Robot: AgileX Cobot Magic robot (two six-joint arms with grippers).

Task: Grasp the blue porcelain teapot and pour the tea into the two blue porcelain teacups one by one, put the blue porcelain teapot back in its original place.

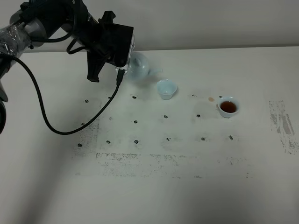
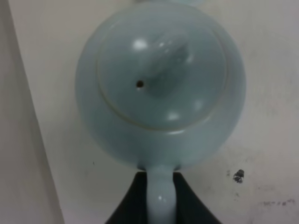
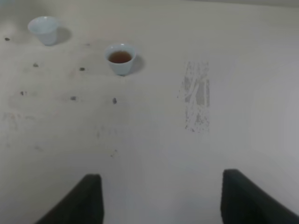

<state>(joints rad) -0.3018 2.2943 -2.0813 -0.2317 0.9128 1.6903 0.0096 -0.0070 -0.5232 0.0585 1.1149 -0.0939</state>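
A pale table against a plain wall.
The off-white table [image 1: 196,200] fills most of the frame, its far edge meeting a bare light-grey wall [image 1: 210,23] along the top. Small dark dots [image 1: 136,122] sit in loose rows across the middle. A scuffed grey strip [image 1: 163,158] runs below them, a worn patch [image 1: 282,123] marks the right edge, and a soft shadow [image 1: 23,186] dims the lower left.
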